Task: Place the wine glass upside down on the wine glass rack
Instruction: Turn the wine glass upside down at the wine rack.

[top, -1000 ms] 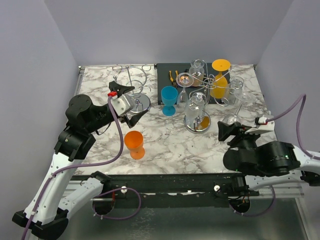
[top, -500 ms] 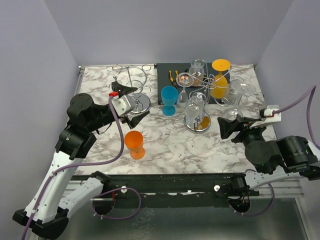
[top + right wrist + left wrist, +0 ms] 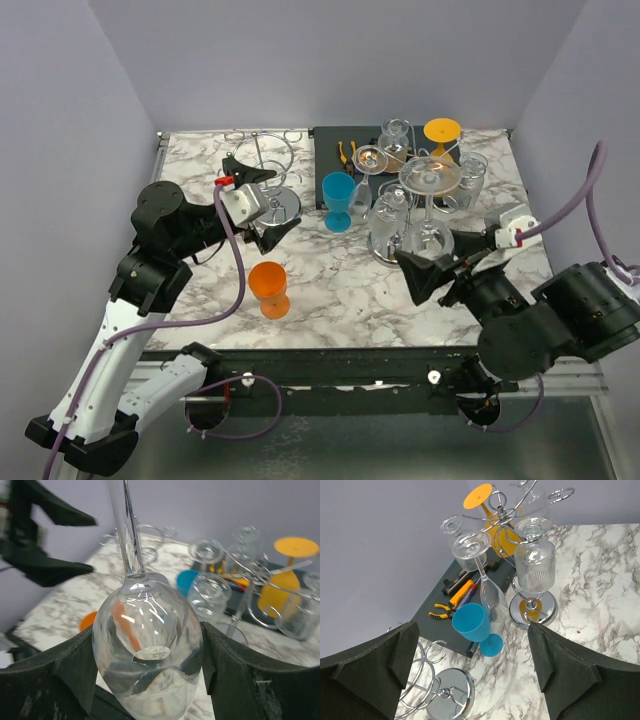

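Swung left, right gripper (image 3: 443, 262) — jaws clamped on inverted wine glass (image 3: 427, 235), left gripper (image 3: 262, 203) jaws apart.

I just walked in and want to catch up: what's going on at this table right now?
The right fingers are shut on the bowl of a clear wine glass, held foot-up near the rack already hung with glasses. The left fingers are spread open and empty, by the bare chrome rack. The held glass is not yet on either rack.
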Motion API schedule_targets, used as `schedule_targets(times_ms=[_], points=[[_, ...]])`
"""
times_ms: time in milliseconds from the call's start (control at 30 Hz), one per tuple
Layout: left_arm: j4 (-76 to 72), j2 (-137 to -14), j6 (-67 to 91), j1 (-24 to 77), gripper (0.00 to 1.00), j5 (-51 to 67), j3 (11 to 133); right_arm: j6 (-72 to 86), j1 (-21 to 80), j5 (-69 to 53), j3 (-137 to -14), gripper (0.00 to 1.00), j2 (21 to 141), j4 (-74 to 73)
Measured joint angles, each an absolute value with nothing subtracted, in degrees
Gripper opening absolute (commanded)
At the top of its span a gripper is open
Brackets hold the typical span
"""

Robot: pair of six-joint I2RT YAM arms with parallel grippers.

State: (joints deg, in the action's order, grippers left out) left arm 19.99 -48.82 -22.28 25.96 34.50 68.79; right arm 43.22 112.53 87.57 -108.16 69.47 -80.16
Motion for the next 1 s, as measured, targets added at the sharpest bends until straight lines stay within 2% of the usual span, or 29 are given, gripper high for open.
schedule_targets(times_ms=[167, 233, 267, 400, 467, 600, 700, 800, 1000], points=[[19.8, -49.3, -20.6, 26.0, 0.99, 34.5, 70.4, 32.8, 118.0, 86.4, -130.5, 0.01, 82.2, -80.2], [19.7, -49.5, -20.0, 26.0, 0.99, 34.5, 70.9, 24.3, 118.0, 83.2, -134.8, 0.01, 85.8, -75.0], [19.7, -49.7, -19.6, 26.0, 0.99, 34.5, 71.4, 17.8, 118.0, 80.0, -132.5, 0.01, 85.8, -69.0], [19.6, -49.9, -18.0, 26.0, 0.99, 34.5, 72.0, -15.0, 118.1, 69.9, -103.0, 0.01, 76.3, -28.1], [19.6, -49.6, -17.4, 26.0, 0.99, 34.5, 72.0, -26.9, 118.0, 66.3, -95.3, 0.01, 73.9, -13.3], [19.6, -47.8, -17.1, 26.0, 0.99, 34.5, 71.9, -44.4, 117.4, 61.6, -92.2, 0.01, 71.8, 10.3], [19.5, -46.3, -17.1, 26.0, 0.99, 34.5, 71.9, -51.2, 115.0, 58.5, -92.5, 0.01, 69.8, 20.4], [19.3, -45.5, -17.1, 26.0, 0.99, 34.5, 71.9, -50.4, 106.6, 54.4, -95.0, 0.01, 68.5, 20.8], [19.4, -46.8, -17.0, 26.0, 0.99, 34.5, 71.9, -35.6, 73.5, 43.0, -102.7, 0.01, 72.0, 7.9]])
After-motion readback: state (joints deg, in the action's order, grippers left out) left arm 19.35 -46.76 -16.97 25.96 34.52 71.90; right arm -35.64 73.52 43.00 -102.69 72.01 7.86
